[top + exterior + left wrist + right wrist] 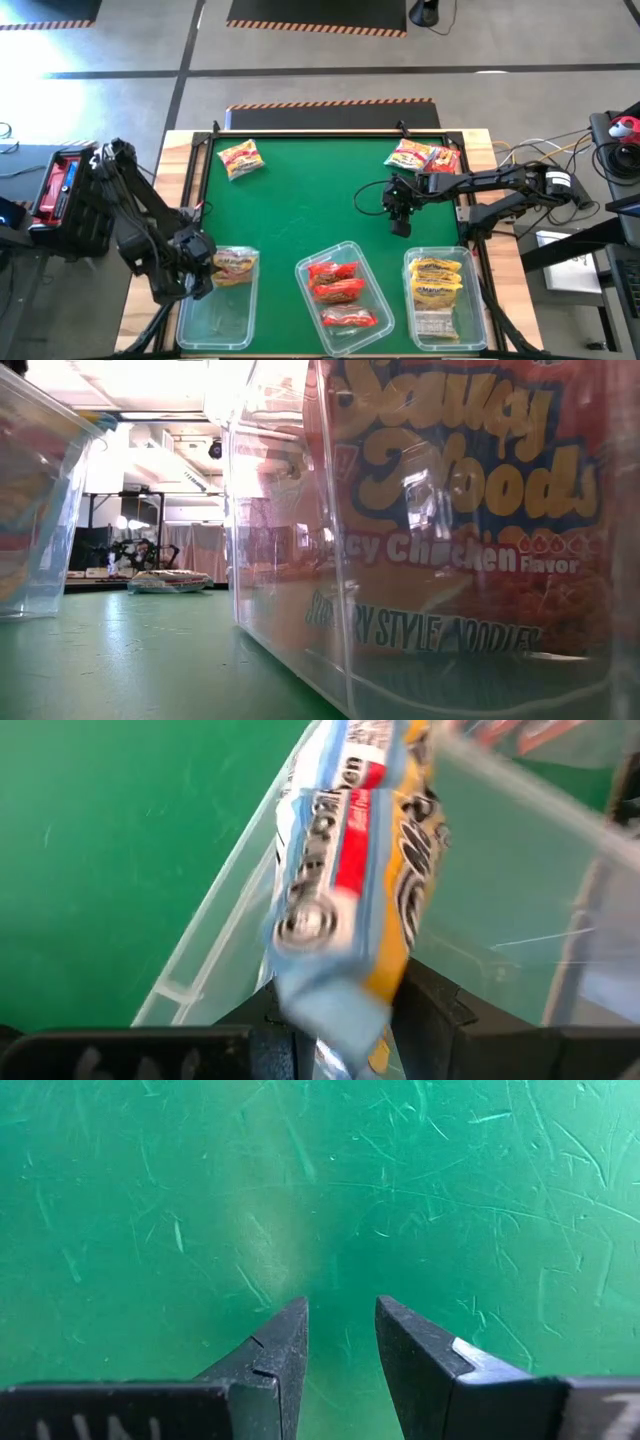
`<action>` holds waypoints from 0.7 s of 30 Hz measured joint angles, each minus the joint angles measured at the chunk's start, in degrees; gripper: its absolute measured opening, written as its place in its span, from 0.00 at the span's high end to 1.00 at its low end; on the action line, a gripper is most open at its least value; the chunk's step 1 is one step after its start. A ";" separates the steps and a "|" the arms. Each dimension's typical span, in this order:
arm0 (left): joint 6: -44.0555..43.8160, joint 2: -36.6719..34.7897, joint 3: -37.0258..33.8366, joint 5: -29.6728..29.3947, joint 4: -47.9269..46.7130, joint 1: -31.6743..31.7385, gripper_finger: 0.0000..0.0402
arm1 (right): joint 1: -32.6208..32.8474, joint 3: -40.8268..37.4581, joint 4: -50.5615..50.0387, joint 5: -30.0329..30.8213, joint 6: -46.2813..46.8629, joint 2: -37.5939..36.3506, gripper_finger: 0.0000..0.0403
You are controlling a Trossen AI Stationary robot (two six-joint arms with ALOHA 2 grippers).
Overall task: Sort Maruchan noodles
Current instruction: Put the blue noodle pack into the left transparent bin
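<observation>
Crinkly plastic, yellow and pale blue: one noodle packet (350,870) is pinched in the left gripper (198,262) over the left clear bin (216,318), long axis running away from the fingers. The middle bin (372,270) is filled with three red packets (337,291); the right bin (478,310) is filled with yellow packets (437,280). The right gripper (342,1342) is held narrowly parted and empty above the green mat (300,200). One loose packet (239,157) and a small pile (424,156) are left at the far edge.
</observation>
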 joint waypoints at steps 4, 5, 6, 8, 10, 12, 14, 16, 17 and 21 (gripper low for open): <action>-2.03 1.21 -3.58 1.38 4.07 0.00 0.79 | 0.00 0.00 0.01 -0.01 0.01 0.00 0.73; -2.34 1.42 -4.34 1.58 5.36 0.00 0.79 | -0.01 0.00 0.01 -0.01 -0.02 0.00 0.73; -2.64 1.54 -5.06 1.87 6.70 0.00 0.79 | 0.00 0.00 0.01 -0.01 -0.08 0.00 0.73; -3.32 1.55 -6.02 2.12 8.68 0.00 0.79 | -0.02 0.00 0.01 -0.01 0.01 0.00 0.73; -3.45 1.53 -6.34 2.89 9.52 0.00 0.79 | -0.01 0.00 0.01 -0.01 -0.07 0.00 0.73; -3.63 1.53 -6.51 4.06 9.68 0.02 0.79 | -0.02 0.00 0.00 -0.01 0.00 0.00 0.73; -3.87 1.53 -6.65 5.34 9.72 0.02 0.78 | 0.00 0.00 -0.01 0.00 -0.04 0.00 0.73; -4.45 1.44 -6.82 6.33 9.67 0.02 0.76 | 0.00 0.00 0.01 0.01 -0.04 0.00 0.73; -4.68 1.47 -6.92 6.70 9.67 0.02 0.75 | -0.01 0.00 -0.01 -0.01 0.01 0.00 0.73; -4.83 1.42 -7.60 9.02 9.83 -0.04 0.67 | -0.01 0.00 -0.01 -0.01 0.01 0.00 0.73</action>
